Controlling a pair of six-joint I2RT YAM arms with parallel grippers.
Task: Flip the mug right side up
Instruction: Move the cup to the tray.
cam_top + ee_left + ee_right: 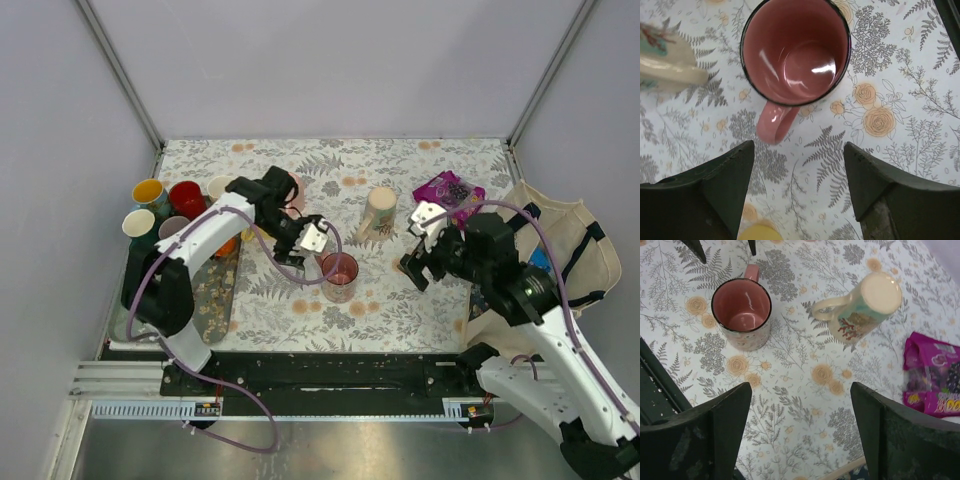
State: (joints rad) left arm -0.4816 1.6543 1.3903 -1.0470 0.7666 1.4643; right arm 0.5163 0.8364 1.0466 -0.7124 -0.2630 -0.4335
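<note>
Dark fingers [715,430] of my right tool [801,390] stand wide apart with nothing between them, above the fern-and-rose patterned desk [790,365]. Beyond them the cream ceramic mug with a floral print [860,305] stands mouth-down on the desk, its flat base up and its handle towards the pink enamel mug with a dark rim [741,310]. That pink mug sits upright, mouth up, apart from the cream one. My left tool [798,147] is also spread wide and holds nothing, with the pink mug's handle pointing towards the gap between its fingers. A purple snack packet [935,380] lies on the desk near the cream mug.
</note>
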